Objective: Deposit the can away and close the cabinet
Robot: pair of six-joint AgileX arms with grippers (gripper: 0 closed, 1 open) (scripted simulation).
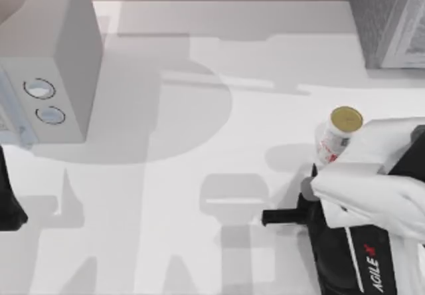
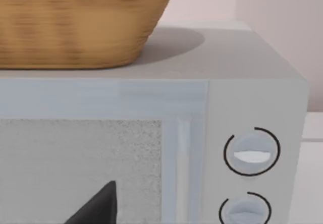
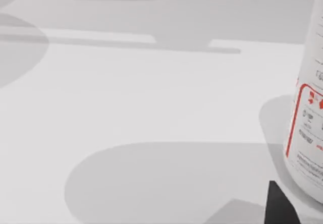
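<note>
**Reaching for the can on the table's right side**

Standing upright at about three o'clock on the table [image 1: 199, 142], the can [image 1: 339, 134] showed its gold top to the overhead camera, its white side with red print just beside the right arm's white housing. The right gripper [image 1: 312, 189] sat low at roughly four o'clock, right next to the can; I could not tell whether its fingers were spread or closed, nor whether they touched the can at all. From the right wrist camera the can's printed wall [image 3: 308, 108] stood close at the edge, resting on the table, with a dark fingertip [image 3: 276, 204] near its base. That looked to me like an approach from the side, made so the fingers could straddle the can's body rather than its top.

At one o'clock, in the far right corner, stood the cabinet [image 1: 385, 16], well apart from the can, so a carry was yet to come.

At nine o'clock the left gripper [image 1: 10, 208] hung at the table's edge before the pale box with two dials [image 1: 60, 56], which bore a wicker basket [image 2: 75, 22]; its fingers I could not judge either.
</note>
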